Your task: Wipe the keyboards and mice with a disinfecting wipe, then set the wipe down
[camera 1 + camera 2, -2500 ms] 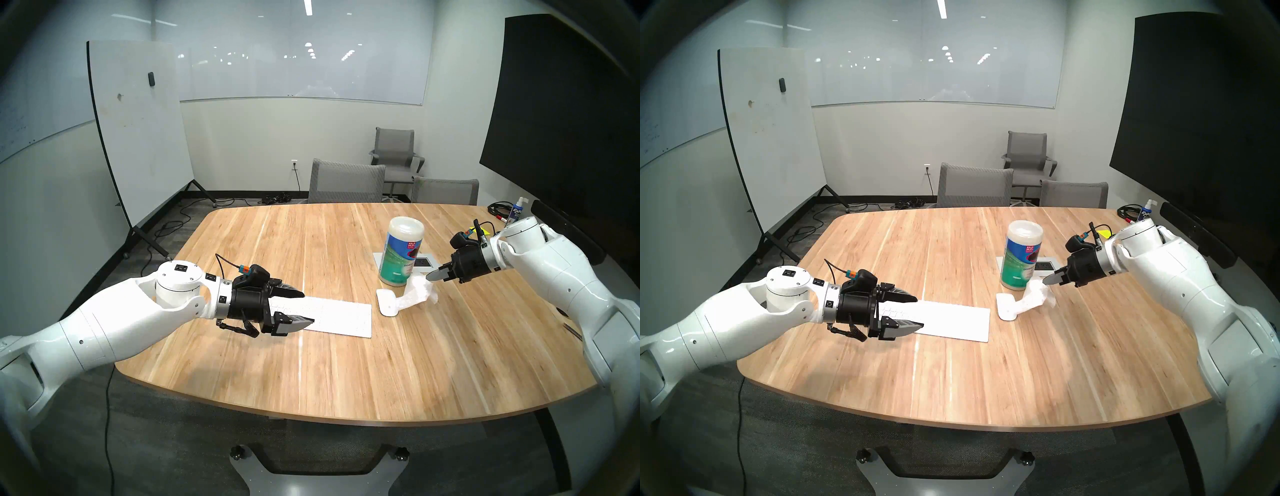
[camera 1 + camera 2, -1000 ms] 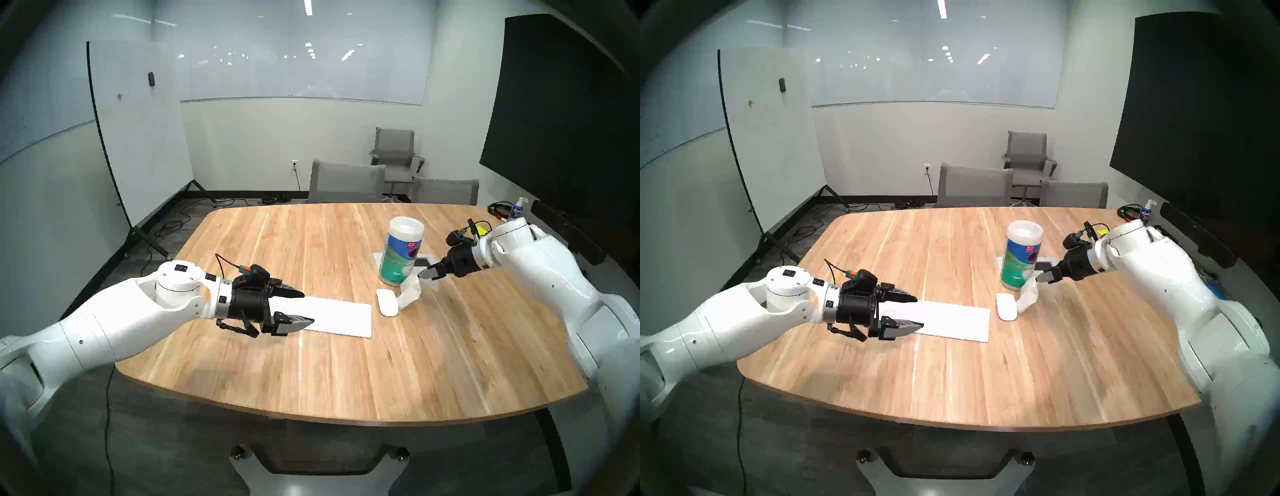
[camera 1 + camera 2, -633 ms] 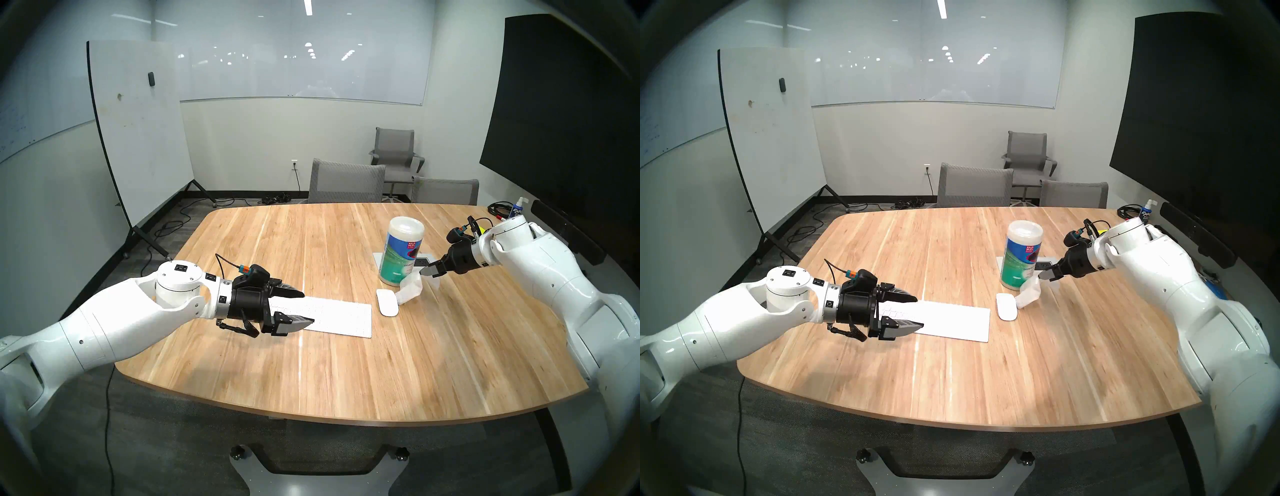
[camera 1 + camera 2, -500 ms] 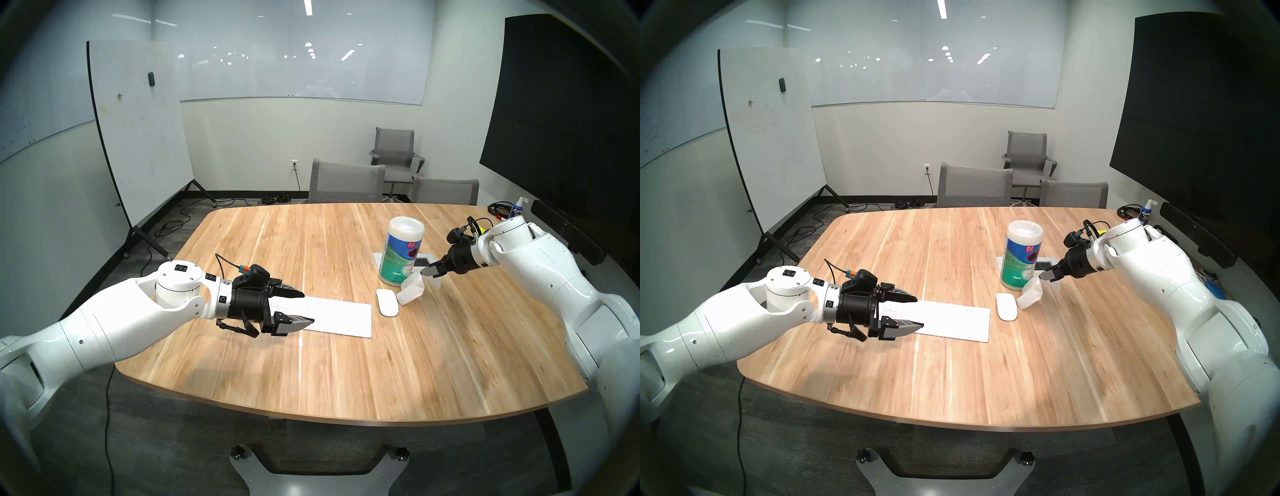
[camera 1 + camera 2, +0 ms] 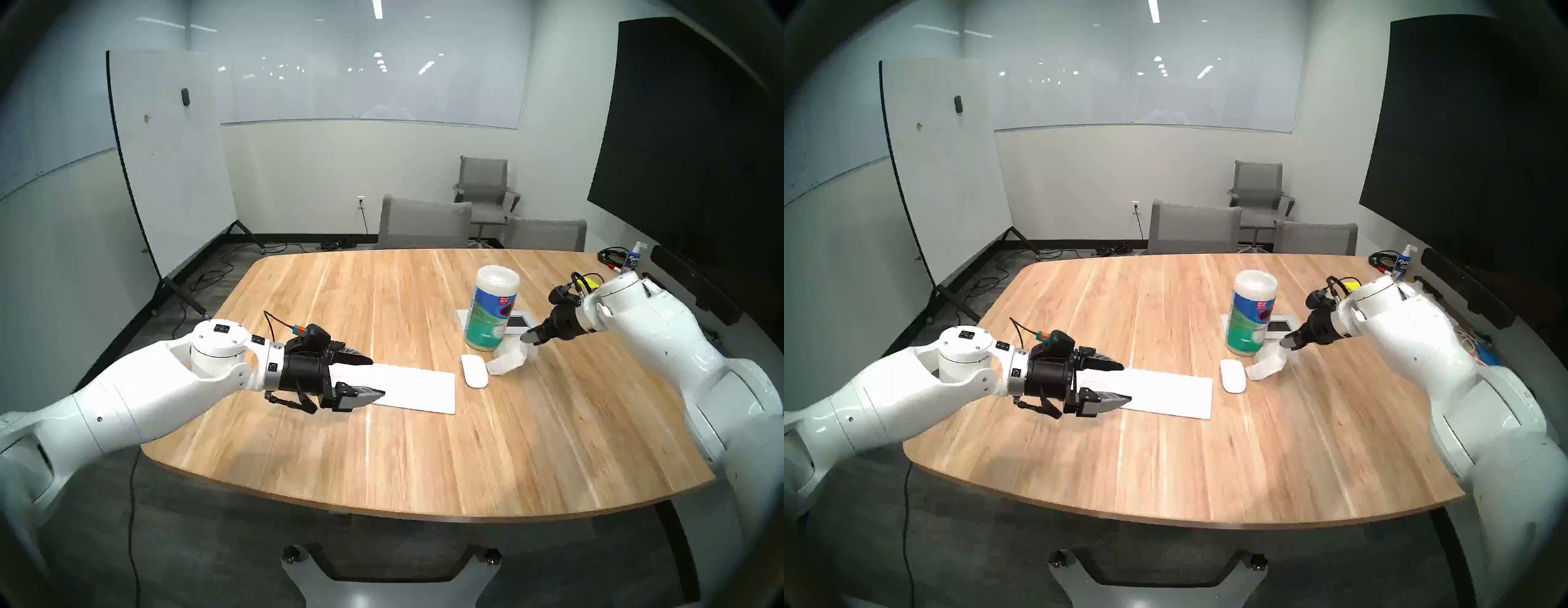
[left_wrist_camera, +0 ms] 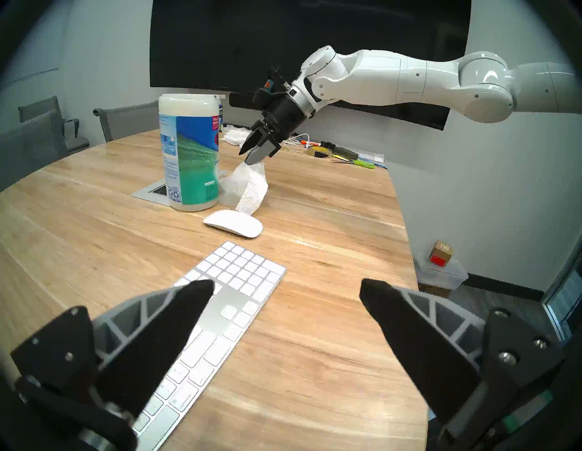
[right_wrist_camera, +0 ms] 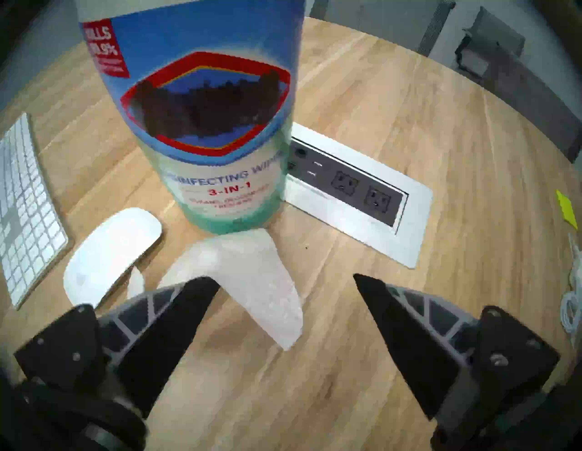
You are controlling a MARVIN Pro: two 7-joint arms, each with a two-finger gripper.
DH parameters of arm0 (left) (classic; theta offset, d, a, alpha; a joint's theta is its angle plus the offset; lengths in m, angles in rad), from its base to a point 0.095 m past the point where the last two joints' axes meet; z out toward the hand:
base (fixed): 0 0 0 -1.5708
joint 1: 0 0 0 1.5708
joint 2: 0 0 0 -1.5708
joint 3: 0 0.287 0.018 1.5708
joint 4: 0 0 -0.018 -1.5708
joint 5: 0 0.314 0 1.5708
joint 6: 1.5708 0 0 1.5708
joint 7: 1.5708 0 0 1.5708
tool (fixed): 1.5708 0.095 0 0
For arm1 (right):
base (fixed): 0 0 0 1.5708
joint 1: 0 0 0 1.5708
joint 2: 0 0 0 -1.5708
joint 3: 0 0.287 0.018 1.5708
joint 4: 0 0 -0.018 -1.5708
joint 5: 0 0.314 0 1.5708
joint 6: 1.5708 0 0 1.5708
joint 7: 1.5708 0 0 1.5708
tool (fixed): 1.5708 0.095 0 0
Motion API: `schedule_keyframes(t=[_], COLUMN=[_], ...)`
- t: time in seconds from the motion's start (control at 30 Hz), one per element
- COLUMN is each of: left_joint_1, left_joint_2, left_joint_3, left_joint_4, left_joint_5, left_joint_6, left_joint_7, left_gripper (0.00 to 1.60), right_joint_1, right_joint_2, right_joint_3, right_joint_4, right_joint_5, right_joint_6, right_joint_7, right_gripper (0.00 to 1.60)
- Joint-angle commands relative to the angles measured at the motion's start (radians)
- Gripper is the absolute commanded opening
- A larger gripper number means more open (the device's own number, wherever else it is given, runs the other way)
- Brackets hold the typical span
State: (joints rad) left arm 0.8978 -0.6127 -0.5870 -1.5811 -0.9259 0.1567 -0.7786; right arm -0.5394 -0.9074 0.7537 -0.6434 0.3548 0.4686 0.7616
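The white keyboard (image 5: 415,388) lies flat on the wooden table, with the white mouse (image 5: 474,370) just off its right end. The rumpled white wipe (image 5: 509,358) lies on the table between the mouse and the canister, touching the mouse's right side. My right gripper (image 5: 528,338) is open just above the wipe's far end. In the right wrist view the wipe (image 7: 252,277) lies by the left finger, and no finger pinches it. My left gripper (image 5: 373,378) is open and empty, hovering over the keyboard's left half (image 6: 233,283).
A tall wipes canister (image 5: 492,310) with a green-blue label stands just behind the mouse, next to a recessed power outlet panel (image 7: 356,195). Tools, cables and a spray bottle (image 5: 633,259) lie at the table's far right. Grey chairs stand behind the table.
My right gripper pulled the wipe off the mouse to the right, lowered it beside the canister and opened, so the wipe now slumps on the table. The left arm has not moved.
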Motion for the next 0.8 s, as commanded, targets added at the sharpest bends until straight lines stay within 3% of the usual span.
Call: schedule_keyframes(t=[0.0,0.33,0.77], left_joint_1=[-0.013,-0.013,-0.013], left_joint_2=[0.001,0.001,0.0], left_joint_3=[-0.012,-0.012,-0.012], left_joint_4=[-0.013,-0.013,-0.012], left_joint_5=[-0.005,-0.005,-0.004], left_joint_6=[-0.002,-0.002,-0.003], left_joint_7=[-0.001,-0.001,-0.002], left_gripper=[1.6,1.6,1.6], right_joint_1=[0.041,0.054,0.09], right_joint_2=[-0.036,-0.08,-0.066], right_joint_3=[-0.013,-0.037,-0.018], right_joint_4=[0.068,0.185,0.154], right_joint_5=[-0.042,-0.077,-0.083], right_joint_6=[-0.092,-0.162,-0.145], right_joint_7=[-0.046,-0.032,0.012], right_gripper=[1.6,1.6,1.6])
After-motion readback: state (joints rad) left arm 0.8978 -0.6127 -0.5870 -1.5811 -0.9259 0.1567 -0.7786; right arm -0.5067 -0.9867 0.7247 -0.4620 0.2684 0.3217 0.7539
